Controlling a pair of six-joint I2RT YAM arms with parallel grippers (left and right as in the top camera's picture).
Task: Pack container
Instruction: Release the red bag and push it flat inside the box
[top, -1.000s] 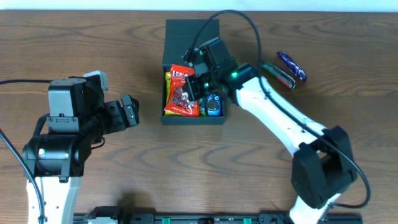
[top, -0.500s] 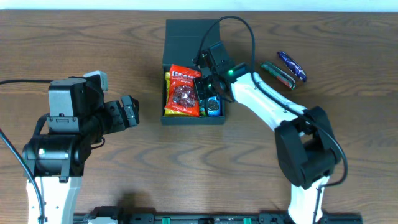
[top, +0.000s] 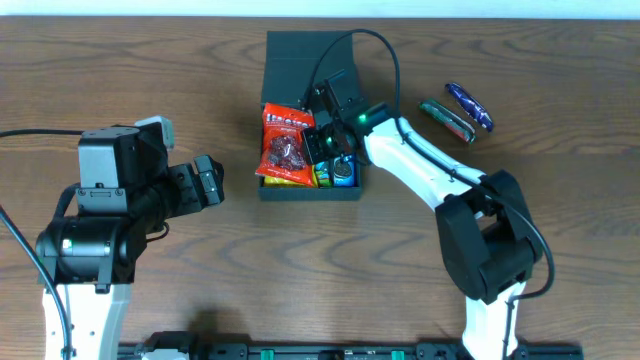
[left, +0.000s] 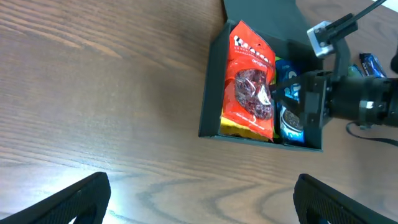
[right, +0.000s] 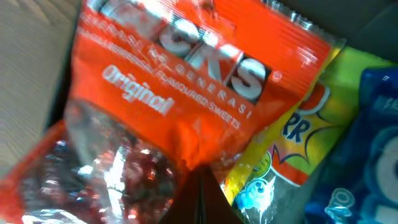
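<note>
The container stands open on the wooden counter, a little behind the middle. Its flap lid lies back, away from the robot. From the left wrist camera the container shows in the upper middle, with its dark walls upright.

Inside, a red snack packet fills the left part. It lies tilted, and its lower left corner reaches over the left wall. In the left wrist view the same packet shows a clear window with dark red pieces behind it. Under its right side sits a yellow packet, and a blue packet stands in the right front corner.

The right pincer reaches into the container from the right and is clamped on the right edge of the red snack packet. In the right wrist view the red foil puckers where it is pinched, and the yellow packet and the blue packet lie beside it.

The left pincer hangs over bare counter, well apart from the container on its left. It holds nothing, and its fingers are spread wide.

On the counter right of the container lie a green packet and a dark blue packet, close together.
</note>
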